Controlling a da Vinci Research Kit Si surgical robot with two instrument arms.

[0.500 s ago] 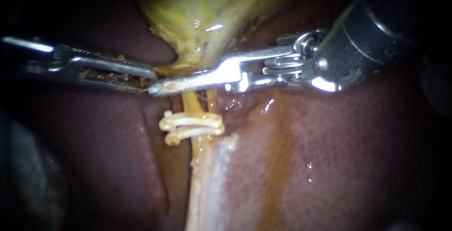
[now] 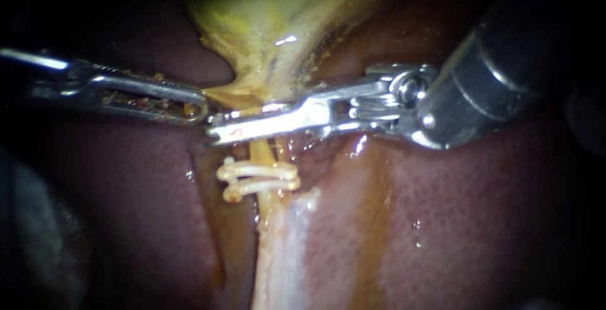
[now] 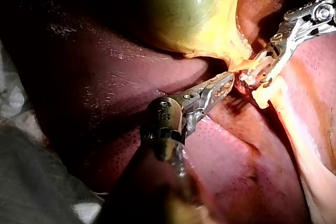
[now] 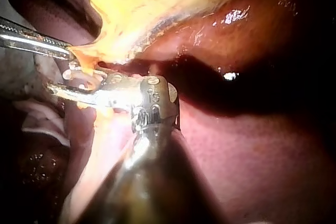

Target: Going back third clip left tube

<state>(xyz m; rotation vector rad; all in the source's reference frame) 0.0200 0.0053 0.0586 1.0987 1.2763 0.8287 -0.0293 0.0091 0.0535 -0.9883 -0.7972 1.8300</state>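
The yellow-green gallbladder tapers down to a neck. My left instrument comes in from the left with its jaws shut on that neck tissue and holds it out sideways. My right instrument reaches in from the upper right. Its long jaws lie across the pale orange tube, a narrow gap showing at their tip. Just below them, two white clips sit side by side on the tube. In the left wrist view the right instrument straddles the tube beside the clips. Any third clip is hidden.
Dark red liver surrounds the field on both sides. A pale whitish band of tissue runs down from the clips. The right instrument's thick wrist and shaft fill the upper right. Grey drape lies beside the liver.
The right instrument's tip has shifted slightly right and down towards the clips, and its wrist has turned. The left instrument still holds the gallbladder neck.
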